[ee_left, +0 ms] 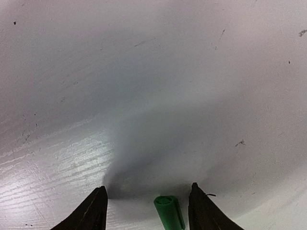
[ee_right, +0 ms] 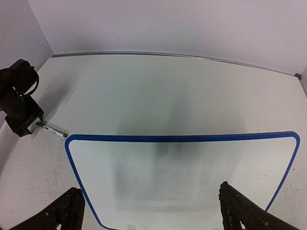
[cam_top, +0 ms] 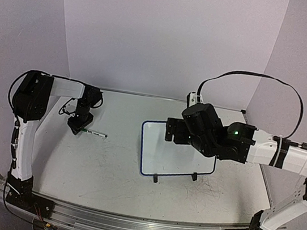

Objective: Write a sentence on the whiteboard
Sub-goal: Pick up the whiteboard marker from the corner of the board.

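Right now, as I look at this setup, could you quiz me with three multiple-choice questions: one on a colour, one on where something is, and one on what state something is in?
1. What colour is the frame of the whiteboard?
A red; B blue; C yellow.
2. Where does the green marker lie?
A on the whiteboard; B in a cup; C on the table, its end inside the open left tool.
3. What is on the whiteboard's surface?
A nothing, it is blank; B two lines of writing; C a drawing.

Answers:
1 B: the frame shows blue in the overhead and right wrist views.
2 C: the left wrist view shows its green end inside the tool.
3 A: no writing shows in either view.
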